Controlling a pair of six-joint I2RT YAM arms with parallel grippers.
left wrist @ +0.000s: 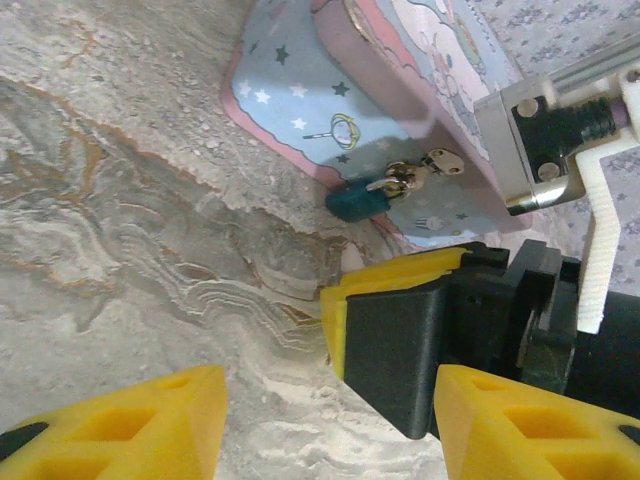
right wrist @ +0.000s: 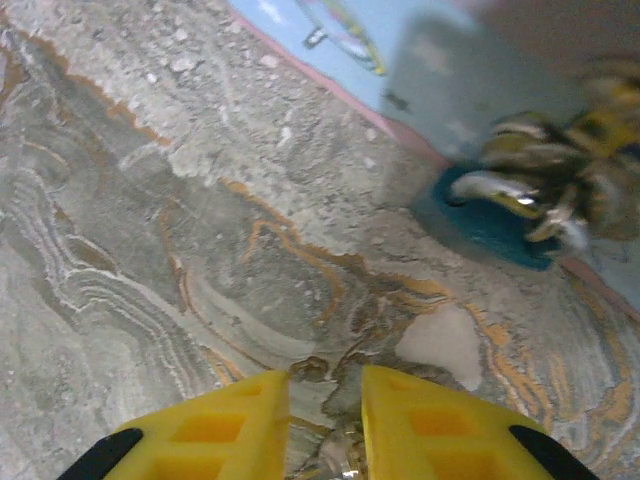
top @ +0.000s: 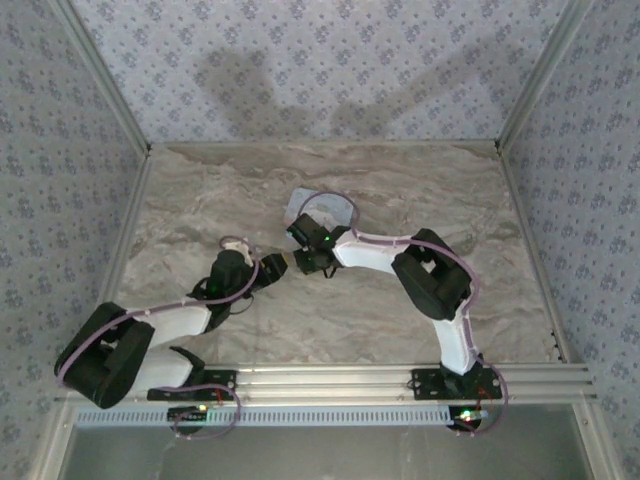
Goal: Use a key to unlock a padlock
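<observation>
Top external, room: we see walls (top: 300, 60) papered in a pale blue sprig pattern on three sides, with metal posts (top: 110, 88) running up the corners; the arms' shadows fall on the back wall.
Top external, surface: the table (top: 190, 200) has a marbled grey-beige stone finish.
Top external, left to right: the left gripper (top: 277, 268) and the right gripper (top: 300, 262) meet nearly tip to tip near the middle of the table, just in front of the light-blue tin (top: 335, 212). From this height the lock is too small for us to make out.
Left wrist, closer detail: the padlock (left wrist: 355, 200), tiny and dark blue, lies on the table right against the tin's pink edge. Silver pieces (left wrist: 410, 178) stick out of its right end; we cannot tell shackle from key.
Left wrist, tin: we read white stars on its light-blue face (left wrist: 290, 90) and a cartoon panel further right.
Left gripper: its yellow fingers (left wrist: 120, 420) stand wide apart and hold nothing. A black-and-yellow finger (left wrist: 400, 340) of the right gripper sits in the gap, short of the padlock.
Right wrist, surface: we see orange-brown veins winding through the grey stone.
Right wrist, padlock: it appears blurred at the upper right (right wrist: 490, 215), beside the tin's edge.
Right gripper: its fingers (right wrist: 230, 420) are drawn close, leaving a narrow slit. A small shiny bit (right wrist: 345, 462) sits in that slit at the bottom edge; we cannot tell what it is or whether it is gripped.
</observation>
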